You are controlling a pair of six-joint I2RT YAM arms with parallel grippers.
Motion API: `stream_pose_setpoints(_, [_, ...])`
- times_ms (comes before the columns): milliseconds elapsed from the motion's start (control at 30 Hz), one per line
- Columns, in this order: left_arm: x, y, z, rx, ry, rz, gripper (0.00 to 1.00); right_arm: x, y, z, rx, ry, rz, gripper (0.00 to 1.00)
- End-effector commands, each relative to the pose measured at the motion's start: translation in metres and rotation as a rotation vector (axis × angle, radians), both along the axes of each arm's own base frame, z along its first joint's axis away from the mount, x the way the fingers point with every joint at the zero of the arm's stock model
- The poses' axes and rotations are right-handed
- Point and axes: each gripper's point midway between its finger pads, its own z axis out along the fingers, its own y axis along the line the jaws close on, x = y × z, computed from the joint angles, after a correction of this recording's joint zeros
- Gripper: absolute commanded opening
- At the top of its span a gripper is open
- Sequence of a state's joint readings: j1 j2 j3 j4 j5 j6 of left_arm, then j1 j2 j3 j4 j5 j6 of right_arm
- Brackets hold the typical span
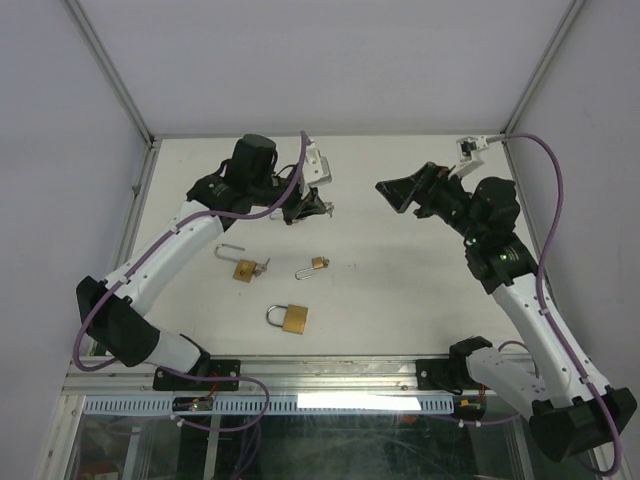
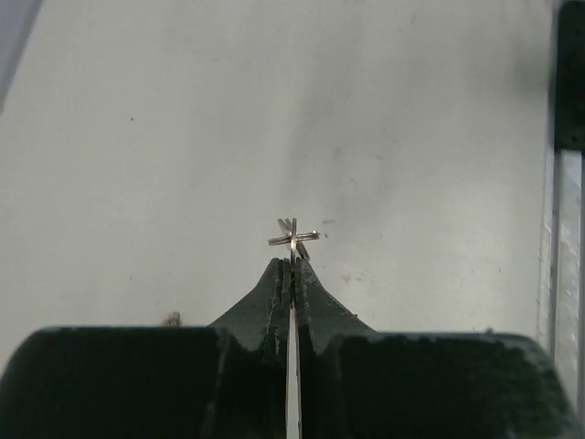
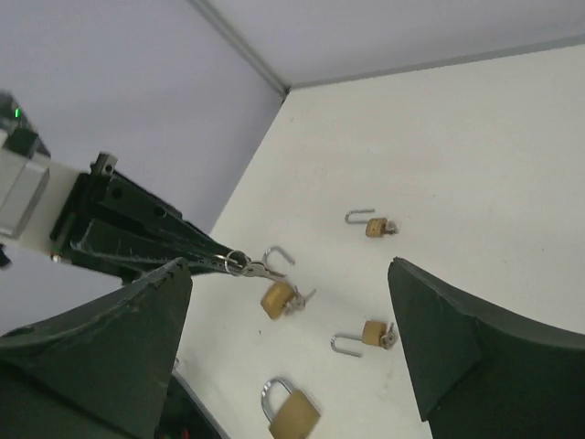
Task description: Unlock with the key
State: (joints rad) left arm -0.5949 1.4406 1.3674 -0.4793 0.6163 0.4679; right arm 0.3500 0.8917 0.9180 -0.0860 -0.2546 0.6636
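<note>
Thin silvery keys — blocky brass padlock

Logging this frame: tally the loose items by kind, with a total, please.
Brass padlocks: 4 (all four show only in the right wrist view)
Key bunch, pinched in the left gripper: 1
Total: 5
Any keys sitting in the locks are too small to count.

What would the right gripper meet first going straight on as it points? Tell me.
Probably the keys pinched in the left gripper, just ahead of the open right gripper; depth is unclear.
</note>
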Motion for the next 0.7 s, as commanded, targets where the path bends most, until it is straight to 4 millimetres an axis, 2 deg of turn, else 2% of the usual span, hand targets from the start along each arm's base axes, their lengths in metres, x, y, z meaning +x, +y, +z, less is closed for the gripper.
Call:
stream_pose_setpoints(0, [-0.055,0.033,-0.025,0.261,0.134,-0.194,0.0,-0.027,0.037,0.003,-0.258,-0.25,0.445,0.91])
stream_pose_setpoints(133, [-0.064,0.05,-0.037,0.452,0.224,-0.226,0.0,-0.034,0.06,0.003,-0.276,-0.456,0.679,0.93])
stream_pose_setpoints(267, [-0.07,0.059,-0.036,0.519,0.275,-0.195,0.0,-0.03,0.082,0.003,-0.228,-0.584,0.703,0.89])
stream_pose_setpoints(433, [-0.076,0.059,-0.032,0.535,0.244,-0.2,0.0,-0.053,0.123,-0.023,-0.206,-0.705,0.782,0.89])
stream_pose_setpoints(500, [-0.077,0.06,-0.032,0.534,0.257,-0.185,0.0,-0.061,0.135,-0.029,-0.176,-0.725,0.814,0.86])
stream_pose_setpoints(567, [-0.078,0.06,-0.032,0.532,0.266,-0.183,0.0,-0.063,0.148,-0.037,-0.183,-0.727,0.824,0.81])
stream_pose_setpoints(667, [-0.081,0.059,-0.032,0.526,0.269,-0.189,0.0,-0.067,0.165,-0.05,-0.2,-0.754,0.821,0.79])
